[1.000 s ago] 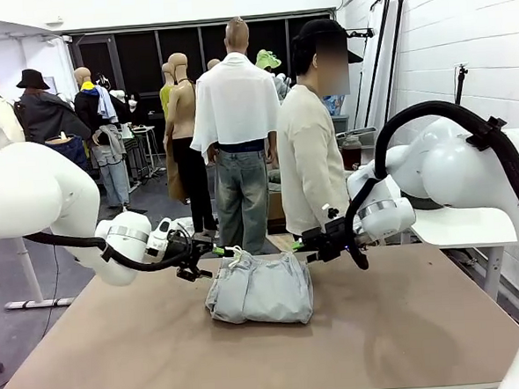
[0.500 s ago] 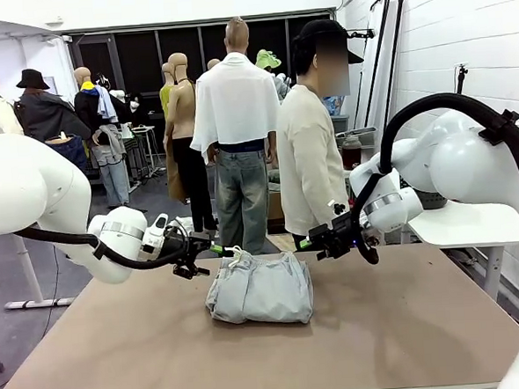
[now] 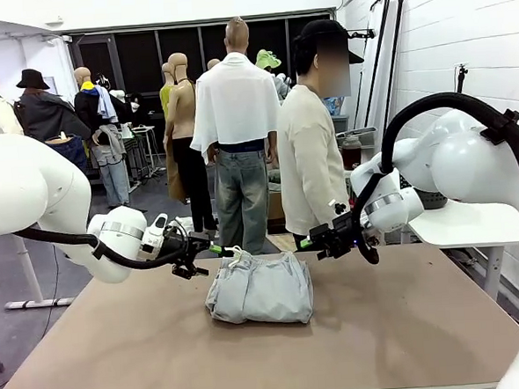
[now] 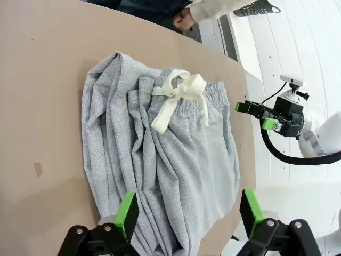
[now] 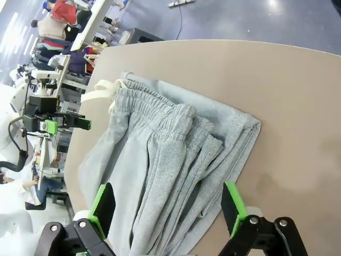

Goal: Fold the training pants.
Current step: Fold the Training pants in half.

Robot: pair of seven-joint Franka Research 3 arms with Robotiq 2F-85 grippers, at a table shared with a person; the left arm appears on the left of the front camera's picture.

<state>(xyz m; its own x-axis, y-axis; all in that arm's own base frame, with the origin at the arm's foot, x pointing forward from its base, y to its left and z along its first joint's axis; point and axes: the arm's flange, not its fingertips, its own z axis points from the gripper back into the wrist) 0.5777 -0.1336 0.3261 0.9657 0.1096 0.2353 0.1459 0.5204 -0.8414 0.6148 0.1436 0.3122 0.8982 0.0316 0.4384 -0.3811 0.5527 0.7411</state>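
Pincer, left (image 3: 217, 248): jaws spread wide, nothing held, hanging just off the left far corner of the training pants (image 3: 260, 289). Pincer, right (image 3: 299, 242): likewise spread wide and empty, just off the right far corner.

Item: training pants, light grey jersey. Position: middle of the tabletop (image 3: 409, 326), toward the far edge, between the two pincers and touching neither. Condition: lying as a compact, roughly rectangular bundle of several layers, edges fairly even, surface creased in long ridges. Waistband (image 4: 200, 104): gathered elastic, uppermost at the far side. Drawstring (image 4: 176, 96): white, tied in a loose bow on top of the waistband.

Handling, by judgement: light, soft and limp; no stiffness to hold a shape, so any lifted edge will sag and drag the layers beneath. Cloth looks matte and unlikely to slip between green pads. Not fragile. Best hold: the thick gathered waistband corners, or the stacked layers at an outer edge, pinched through all plies so the bundle does not fan open. Avoid the drawstring, which would pull loose.

Task status, by judgement: folding appears largely done.

Surroundings: person (image 3: 310, 156) in a cream top standing at the far side of the tabletop.
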